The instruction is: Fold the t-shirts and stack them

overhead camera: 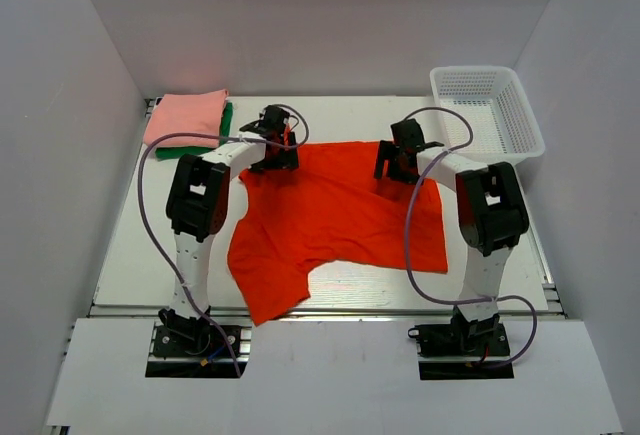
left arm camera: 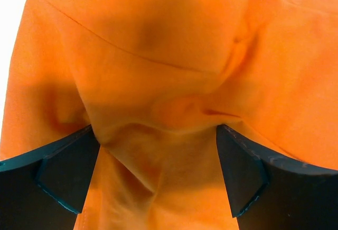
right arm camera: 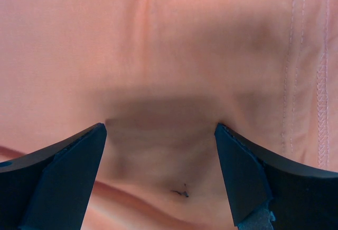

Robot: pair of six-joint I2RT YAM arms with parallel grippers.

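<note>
Both tools stand wide open, gripping nothing: left tool [overhead camera: 278, 155] and right tool [overhead camera: 395, 167] sit down on the far edge of the orange-red t-shirt [overhead camera: 340, 217], spread unfolded mid-worktop [overhead camera: 135, 245]. Far left, the folded pink t-shirt [overhead camera: 185, 117] lies stacked on the green t-shirt [overhead camera: 184, 152]; one remains.

**Both arms reaching forward, grippers lowered with jaws spread**

The left arm [overhead camera: 198, 198] and right arm [overhead camera: 490, 207] rise from their bases with elbows bent and forearms angled forward and inward. The left gripper [overhead camera: 277, 145] and right gripper [overhead camera: 398, 162] point downward, roughly level with each other. In each wrist view the dark fingers [left arm camera: 63, 172] stand wide apart.
</note>
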